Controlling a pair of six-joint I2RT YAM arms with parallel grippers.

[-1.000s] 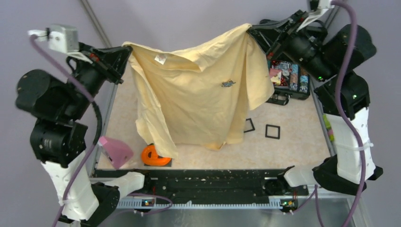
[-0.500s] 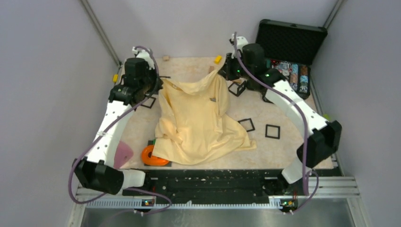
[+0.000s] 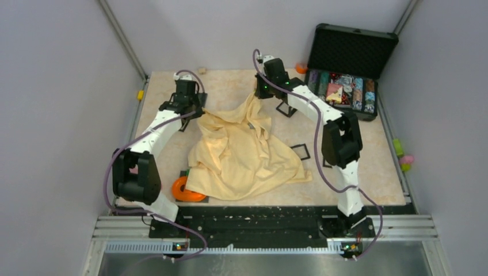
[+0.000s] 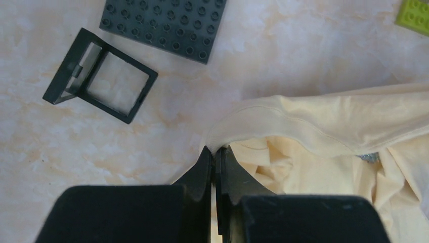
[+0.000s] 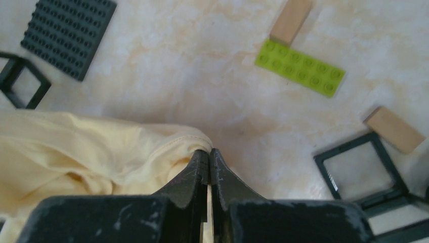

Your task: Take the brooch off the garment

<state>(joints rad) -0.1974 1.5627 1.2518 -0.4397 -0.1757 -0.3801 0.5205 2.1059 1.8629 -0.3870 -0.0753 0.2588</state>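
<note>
Garment (image 3: 244, 155): pale yellow, crumpled; far hem was pinched by left gripper (image 4: 215, 152) and right gripper (image 5: 209, 152), toward table's (image 3: 230, 83) far edge.

far side of garment (image 3: 244, 155): bare worktop (image 3: 227, 86) strip, free between both arms.
left of garment: left arm (image 3: 154, 129) slants across; left gripper (image 4: 214, 154) pinching cloth edge, square frame (image 4: 101, 76) and studded plate (image 4: 164, 23) just beyond.
right of garment: right arm (image 3: 313, 109) overhead; black frame (image 3: 300, 152) just beside hem, free worktop past it.
far-right corner of garment: right gripper (image 5: 208, 154) pinching cloth; green brick (image 5: 299, 67), wooden blocks (image 5: 291, 20) near.
near-left of garment: orange ring (image 3: 185, 190) partly under hem.
</note>
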